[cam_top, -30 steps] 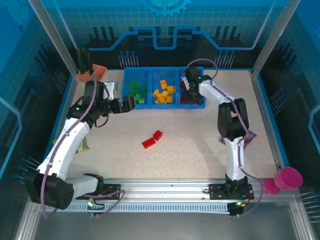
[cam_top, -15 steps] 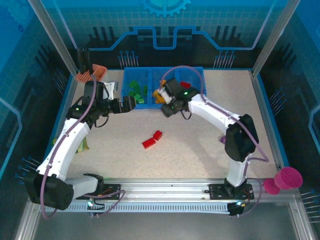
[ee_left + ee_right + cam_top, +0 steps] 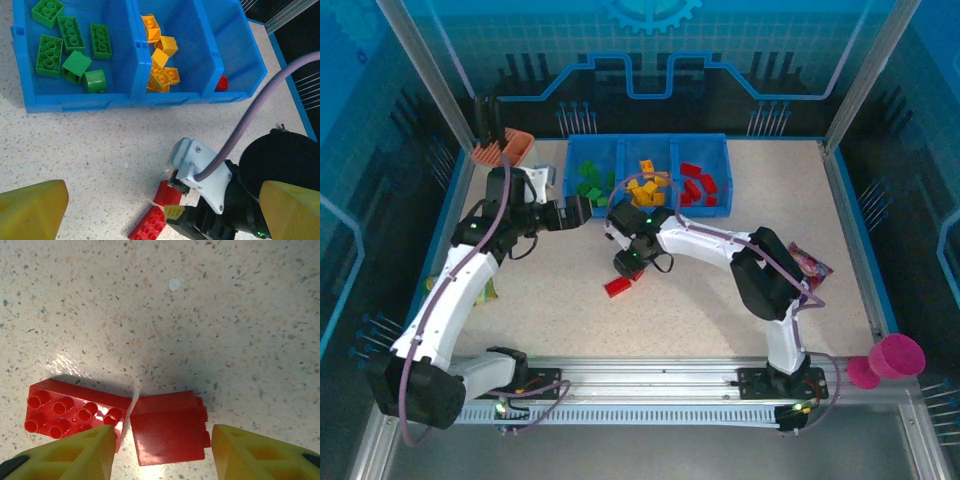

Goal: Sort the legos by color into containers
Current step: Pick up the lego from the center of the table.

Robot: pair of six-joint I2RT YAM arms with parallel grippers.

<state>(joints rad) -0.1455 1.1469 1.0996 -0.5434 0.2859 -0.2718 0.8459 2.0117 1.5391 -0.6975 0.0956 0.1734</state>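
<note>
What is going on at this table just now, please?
The right tool hovers open over two red legos on the table, its fingers either side of the smaller one. The left tool hovers open near the blue tray, whose three compartments hold green bricks, orange-yellow bricks and red bricks apart.

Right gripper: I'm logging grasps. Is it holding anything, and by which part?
Nothing is held. The right gripper is open, straddling a red brick lying on the table, not touching it.
</note>
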